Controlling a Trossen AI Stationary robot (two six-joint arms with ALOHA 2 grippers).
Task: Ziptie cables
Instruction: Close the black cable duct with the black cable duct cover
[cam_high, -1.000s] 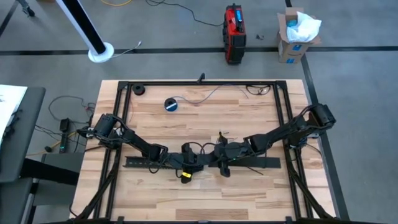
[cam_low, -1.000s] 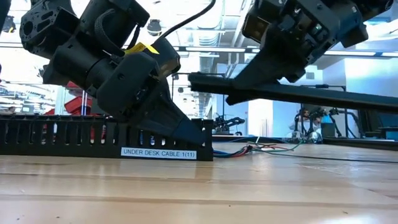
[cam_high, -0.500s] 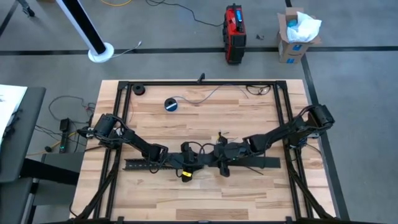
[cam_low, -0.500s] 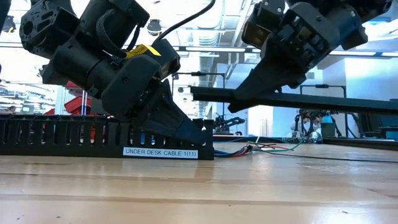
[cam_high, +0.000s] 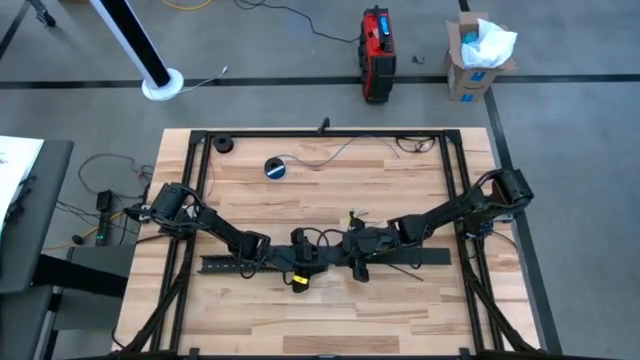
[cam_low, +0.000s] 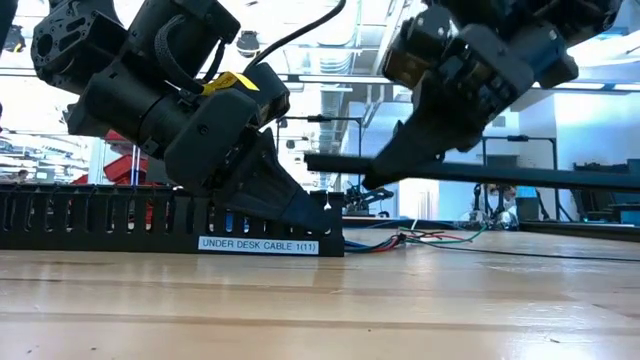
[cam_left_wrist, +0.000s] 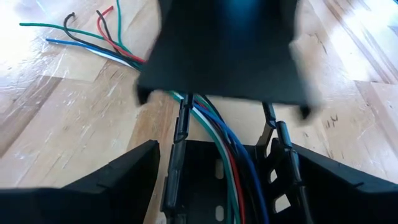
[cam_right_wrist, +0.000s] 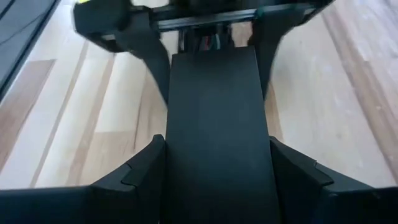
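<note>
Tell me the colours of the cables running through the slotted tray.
Blue, green, red, white and black cables, best seen in the left wrist view.

Both arms (cam_high: 215, 228) (cam_high: 440, 215) reach inward, wrists low, nearly meeting mid-table

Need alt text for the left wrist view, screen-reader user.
Coloured cables, blue, green, red and white, run out of an open black slotted tray between the left tool's two dark fingers and fan out loose across the wooden table. A flat black cover strip hangs just above the tray's end, hiding part of the bundle.
</note>
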